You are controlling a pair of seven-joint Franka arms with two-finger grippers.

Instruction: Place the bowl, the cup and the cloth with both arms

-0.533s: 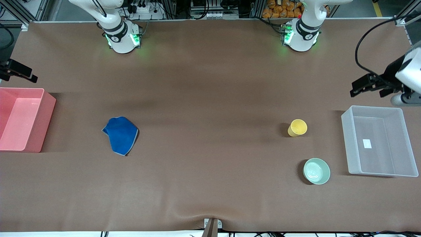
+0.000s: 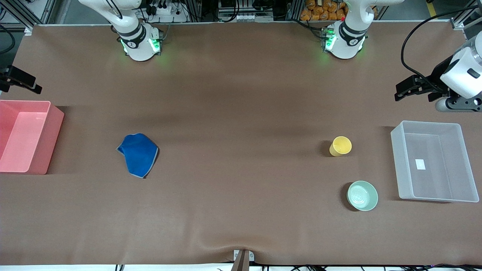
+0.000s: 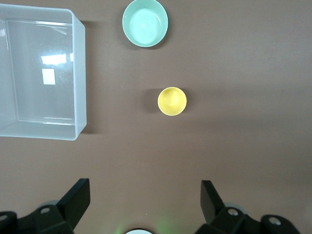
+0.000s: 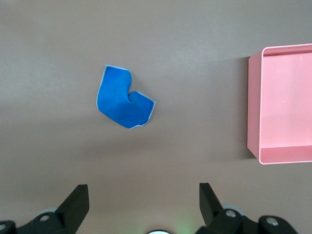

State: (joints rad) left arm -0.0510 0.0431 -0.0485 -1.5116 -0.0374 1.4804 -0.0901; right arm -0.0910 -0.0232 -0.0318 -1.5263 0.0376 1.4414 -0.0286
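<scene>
We note the left tool (image 2: pixel 404 90), wide open and empty, has drifted slightly up-frame at far right. The right tool (image 2: pixel 22 81), equally open and empty, waits at left edge. Glossy mint-green round bowl (image 2: pixel 362 195), yellow plastic cup (image 2: pixel 340 146) and royal-blue fabric cloth (image 2: pixel 138 154) lie untouched on the worktop: nothing placed yet.

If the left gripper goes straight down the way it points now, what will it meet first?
Probably only bare table. The left gripper, jaws open, points at brown surface; the yellow cup lies a little off that line, though depth is unclear.

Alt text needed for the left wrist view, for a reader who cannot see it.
Looking down on a brown table, the open left gripper hangs over bare table with a yellow cup upright ahead of it. A mint green bowl sits past the cup, beside an empty clear plastic bin.
</scene>
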